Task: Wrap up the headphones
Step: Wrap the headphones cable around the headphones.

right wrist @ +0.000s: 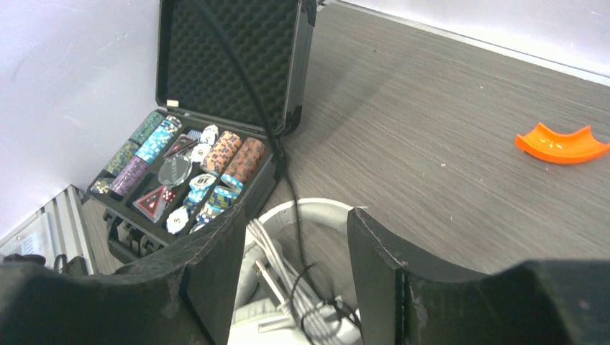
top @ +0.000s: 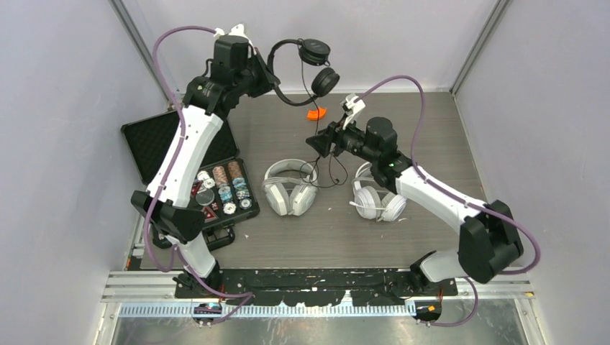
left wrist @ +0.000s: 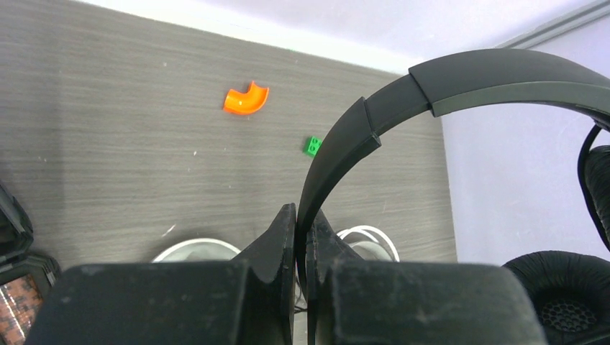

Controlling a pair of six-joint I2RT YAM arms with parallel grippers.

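Grey wood-grain desk (top: 431, 237), pale walls (top: 65, 72). Left fingers (left wrist: 298, 223) pinch the black headphones (top: 309, 68) aloft by the band; right fingers (right wrist: 296, 223) stand apart above white headphones (right wrist: 262, 327). Left wrist view alone shows a green block (left wrist: 312, 146).

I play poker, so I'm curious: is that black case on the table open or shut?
Open. The chip case has its foam-lined lid raised, with rows of poker chips showing inside.

Black headphones (left wrist: 460, 83) matt plastic with foam pads, table (left wrist: 108, 144) grey wood-grain, orange piece (left wrist: 245, 99) glossy plastic
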